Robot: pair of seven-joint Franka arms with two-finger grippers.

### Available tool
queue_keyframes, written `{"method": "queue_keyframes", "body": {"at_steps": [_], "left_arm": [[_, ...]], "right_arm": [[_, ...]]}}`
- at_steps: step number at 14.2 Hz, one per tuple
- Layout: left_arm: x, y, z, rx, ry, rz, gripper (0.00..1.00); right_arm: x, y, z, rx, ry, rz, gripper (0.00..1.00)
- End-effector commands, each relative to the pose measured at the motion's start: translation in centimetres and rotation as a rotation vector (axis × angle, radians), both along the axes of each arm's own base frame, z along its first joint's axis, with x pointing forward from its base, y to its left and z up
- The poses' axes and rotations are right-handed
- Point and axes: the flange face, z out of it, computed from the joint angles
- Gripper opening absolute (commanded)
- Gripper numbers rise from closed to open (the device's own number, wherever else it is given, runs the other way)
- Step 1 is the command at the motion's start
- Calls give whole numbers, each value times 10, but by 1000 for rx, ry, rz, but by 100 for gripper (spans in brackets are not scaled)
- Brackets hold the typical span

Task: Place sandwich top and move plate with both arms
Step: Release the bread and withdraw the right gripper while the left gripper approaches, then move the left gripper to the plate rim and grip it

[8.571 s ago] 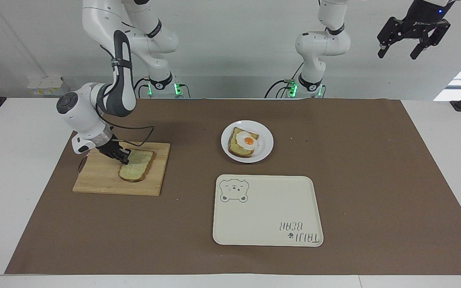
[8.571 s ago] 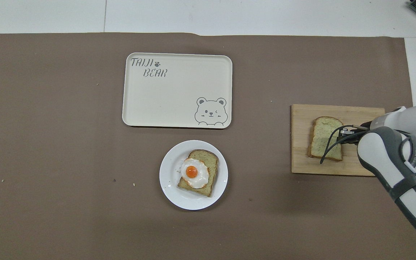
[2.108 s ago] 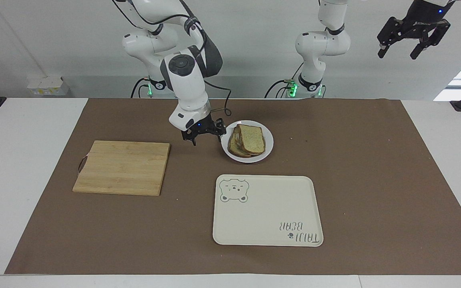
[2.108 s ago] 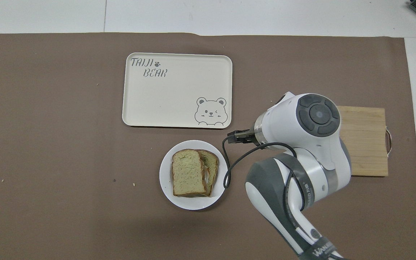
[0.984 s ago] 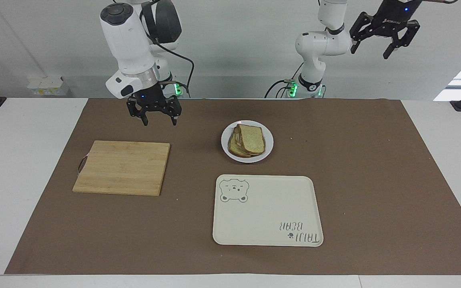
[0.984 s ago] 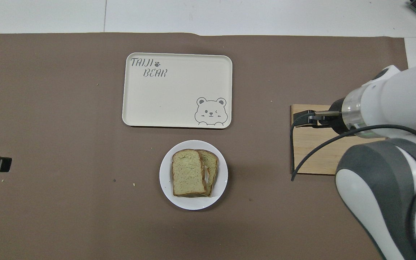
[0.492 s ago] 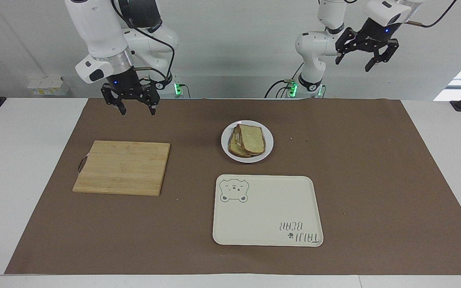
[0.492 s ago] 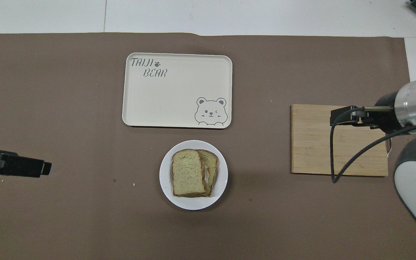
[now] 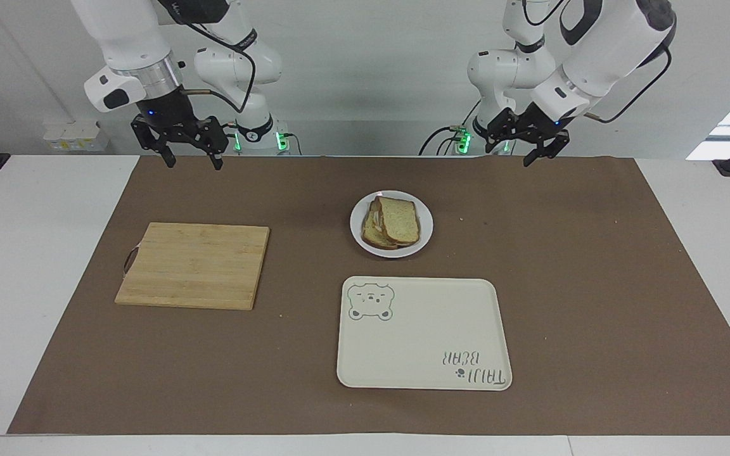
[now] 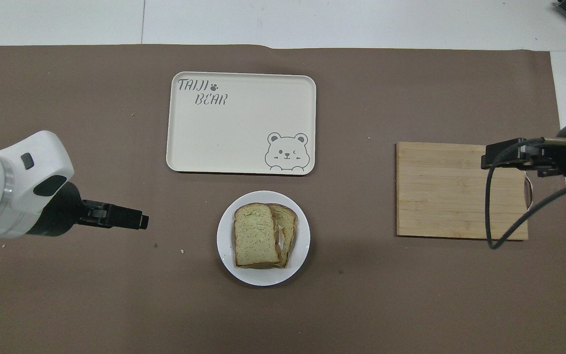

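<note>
The sandwich top (image 9: 401,221) lies on the egg slice on the white plate (image 9: 427,229) in the middle of the mat. From overhead the top (image 10: 255,236) covers most of the lower slice (image 10: 290,226), and the plate's rim (image 10: 263,279) shows around both. My right gripper (image 9: 192,159) is open and empty, raised over the mat by the cutting board; the overhead view shows it (image 10: 490,158) too. My left gripper (image 9: 523,151) is open and empty, in the air over the mat toward the left arm's end from the plate, also seen overhead (image 10: 138,221).
A bare wooden cutting board (image 9: 194,266) (image 10: 450,191) lies toward the right arm's end. A cream tray with a bear drawing (image 9: 422,335) (image 10: 239,132) lies just farther from the robots than the plate. A brown mat (image 9: 593,285) covers the table.
The bread slice went from the cutting board onto the plate. My right gripper let go, rose and pulled back toward the right arm's end. My left gripper has come down toward the plate.
</note>
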Motion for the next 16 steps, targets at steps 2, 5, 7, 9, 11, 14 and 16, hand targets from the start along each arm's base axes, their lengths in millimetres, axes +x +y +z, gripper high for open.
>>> {"method": "queue_keyframes", "body": {"at_steps": [2, 5, 7, 9, 11, 14, 16], "left_arm": [[-17, -13, -50, -82, -40, 38, 100], [-28, -11, -95, -196, -30, 8, 100], [-35, -8, -122, -236, -32, 28, 100], [-43, -4, -148, -298, -43, 28, 100], [-54, 3, -178, -372, -74, 66, 100], [-74, -4, -209, -425, -111, 92, 100], [-81, -2, -231, -497, -158, 120, 100]], "right_arm": [[-9, -35, 13, -21, 5, -43, 100], [-15, -61, 17, -20, 1, -89, 100], [-19, -66, 16, -26, 4, -33, 100], [-20, -67, 14, -27, 5, 11, 100], [-18, -68, 11, -27, 10, 9, 100], [-20, -69, 7, -24, 22, 8, 100], [-21, -69, 6, -23, 29, 8, 100]]}}
